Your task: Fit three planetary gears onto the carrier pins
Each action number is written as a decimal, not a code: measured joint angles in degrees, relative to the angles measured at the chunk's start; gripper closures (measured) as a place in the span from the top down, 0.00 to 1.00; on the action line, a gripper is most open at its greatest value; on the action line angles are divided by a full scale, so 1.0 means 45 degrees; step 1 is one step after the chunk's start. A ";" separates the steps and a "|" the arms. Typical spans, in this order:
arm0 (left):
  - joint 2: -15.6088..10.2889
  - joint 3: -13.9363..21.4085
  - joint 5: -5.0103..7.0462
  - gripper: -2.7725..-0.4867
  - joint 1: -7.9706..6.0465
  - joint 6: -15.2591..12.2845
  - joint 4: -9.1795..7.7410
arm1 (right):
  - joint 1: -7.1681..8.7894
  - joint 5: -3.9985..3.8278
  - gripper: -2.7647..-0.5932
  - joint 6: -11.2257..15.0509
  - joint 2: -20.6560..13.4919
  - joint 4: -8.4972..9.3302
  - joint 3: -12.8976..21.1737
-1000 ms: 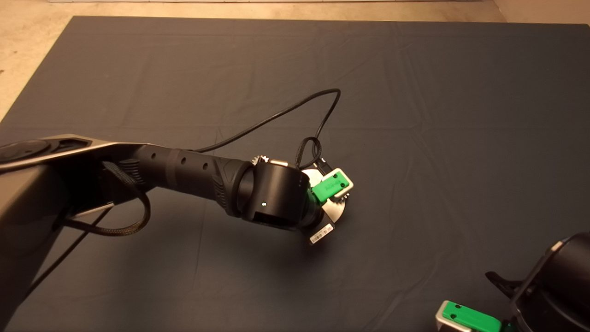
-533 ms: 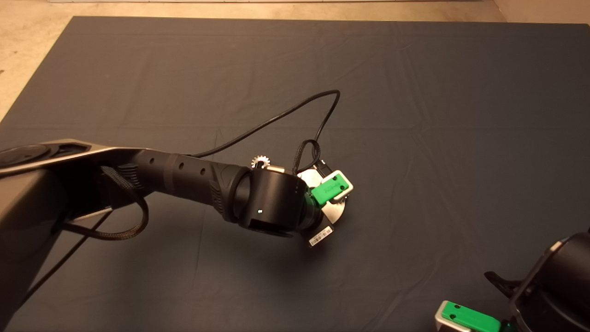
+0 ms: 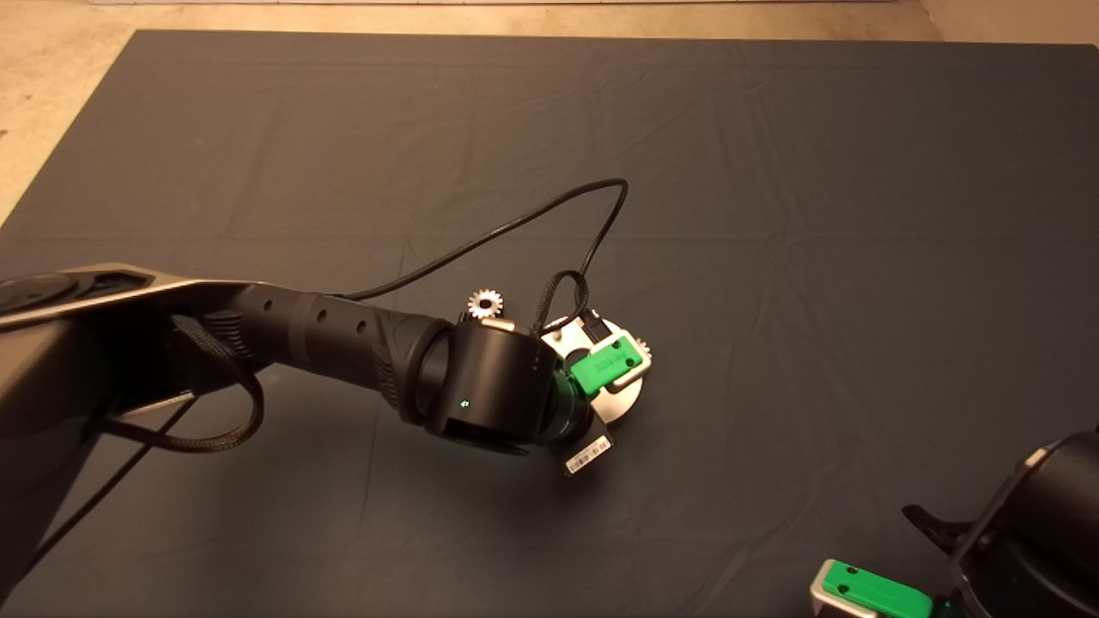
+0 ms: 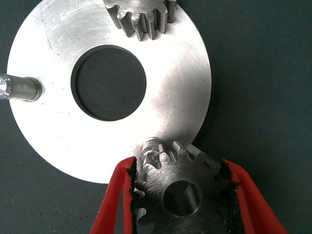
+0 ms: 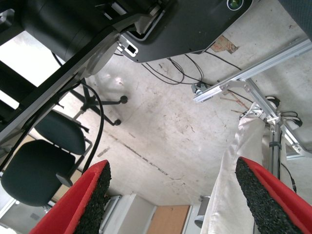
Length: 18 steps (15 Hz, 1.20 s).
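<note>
My left gripper [image 3: 605, 367] hangs over the shiny carrier disc [image 3: 627, 402] at mid-mat. In the left wrist view it [image 4: 178, 165] is shut on a planetary gear [image 4: 170, 178], held at the disc's [image 4: 58, 131] edge. The gear's bore sits off to the side of the nearest carrier pin [image 4: 151, 148], which shows beside its teeth. A second gear [image 4: 141, 17] sits on the disc's far side. Another pin [image 4: 22, 88] stands bare. A third gear [image 3: 485, 302] lies loose on the mat behind the wrist. My right gripper [image 3: 867, 592] is parked at the lower right, open [image 5: 170, 200].
A black cable [image 3: 601, 215] loops from the left wrist over the mat behind the disc. The right wrist view looks at the floor, with office chairs [image 5: 39, 170], a metal frame [image 5: 253, 73] and a person's leg [image 5: 234, 170].
My left arm has shifted a little towards the front left with the gear in its fingers. The loose gear behind the wrist has come out from under it. The right arm has not moved.
</note>
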 joint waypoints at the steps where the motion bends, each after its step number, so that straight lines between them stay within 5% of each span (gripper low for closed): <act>1: -0.0035 0.0024 0.0000 0.13 0.0000 -0.0011 0.0000 | 0.0005 -0.0011 0.60 0.0000 0.0001 0.0005 0.0000; 18: 0.0064 -0.0149 -0.0019 0.13 -0.0005 -0.0014 0.0062 | 0.0005 -0.0005 0.60 0.0016 0.0146 0.0024 0.0000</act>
